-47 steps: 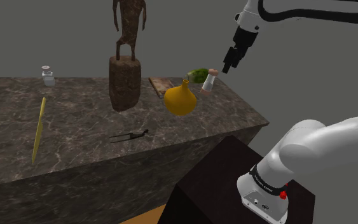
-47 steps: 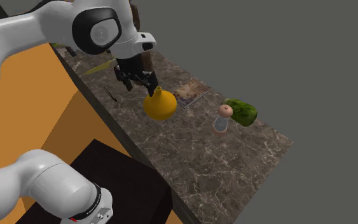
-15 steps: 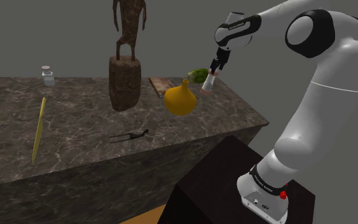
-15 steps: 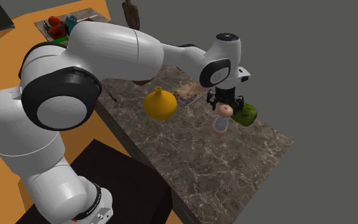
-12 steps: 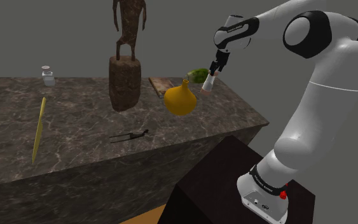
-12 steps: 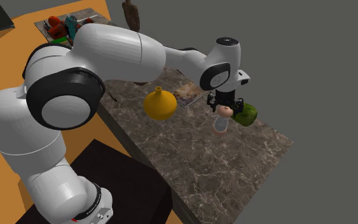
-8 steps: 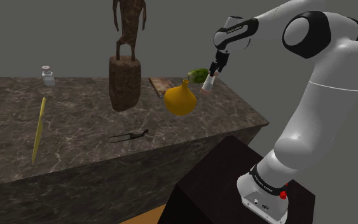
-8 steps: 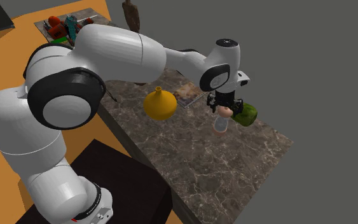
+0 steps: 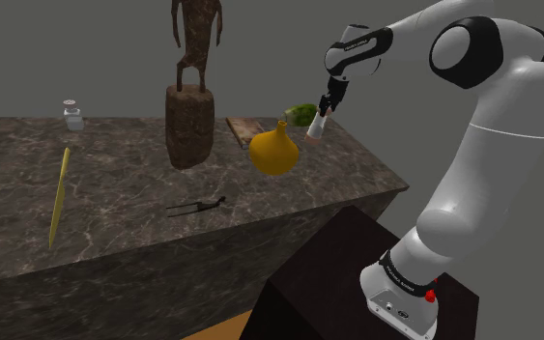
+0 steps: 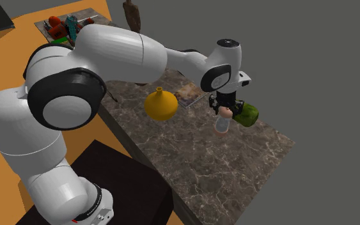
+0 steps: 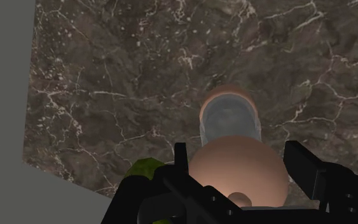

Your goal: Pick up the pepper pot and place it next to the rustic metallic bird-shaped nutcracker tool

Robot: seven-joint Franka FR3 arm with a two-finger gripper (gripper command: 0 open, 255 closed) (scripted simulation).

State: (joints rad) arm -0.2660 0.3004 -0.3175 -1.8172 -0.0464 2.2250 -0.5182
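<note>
The pepper pot point(image 9: 318, 125) is a small clear jar with a pinkish round knob, standing upright near the far right end of the dark marble counter point(image 9: 125, 184). My gripper point(image 9: 325, 108) comes straight down on it. In the wrist view my gripper point(image 11: 237, 154) has its black fingers point(image 11: 181, 159) pressed on both sides of the pepper pot point(image 11: 230, 121) knob. From the second exterior view my gripper point(image 10: 226, 110) clasps the top of the pepper pot point(image 10: 221, 126). A small dark pincer-like tool point(image 9: 197, 204), the nutcracker, lies near the counter's front edge.
A yellow gourd-shaped vase point(image 9: 273, 150) stands between the pot and the nutcracker. A green lumpy object point(image 10: 247, 114) lies right behind the pot. A rusty figure on a stump point(image 9: 191, 106), a flat board point(image 9: 241, 127), a yellow stick point(image 9: 59, 193) and a glass shaker point(image 9: 72, 116) stand further along.
My fingers have closed in on the pepper pot's knob. The arm has held its place above the pot, and the pot has not moved.
</note>
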